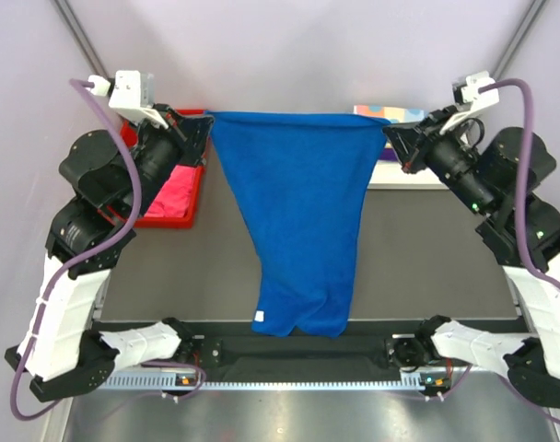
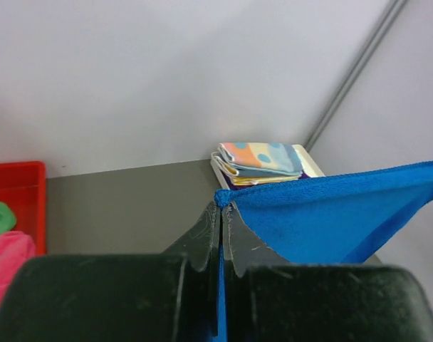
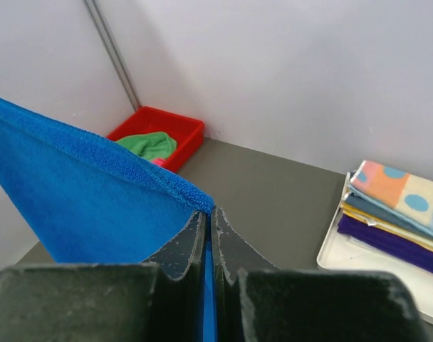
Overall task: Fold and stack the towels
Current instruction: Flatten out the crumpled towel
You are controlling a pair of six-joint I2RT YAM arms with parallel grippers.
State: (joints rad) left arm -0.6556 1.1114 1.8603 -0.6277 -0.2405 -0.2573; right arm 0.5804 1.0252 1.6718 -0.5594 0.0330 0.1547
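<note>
A royal blue terry towel [image 1: 297,212] hangs stretched between my two grippers, its top edge taut and its lower end resting near the table's front edge. My left gripper [image 1: 206,124] is shut on the towel's left top corner [image 2: 225,196]. My right gripper [image 1: 389,132] is shut on the right top corner [image 3: 202,203]. A stack of folded towels [image 2: 259,162] lies on a white tray [image 3: 345,256] at the back right, with an orange-pink towel with teal dots [image 3: 398,189] on top and a purple one [image 3: 387,246] lower down.
A red bin [image 1: 165,216] at the back left holds a pink towel [image 1: 165,193] and a green towel [image 3: 147,144]. The dark grey table mat [image 1: 427,267] lies under the hanging towel. Grey walls close in behind and at both sides.
</note>
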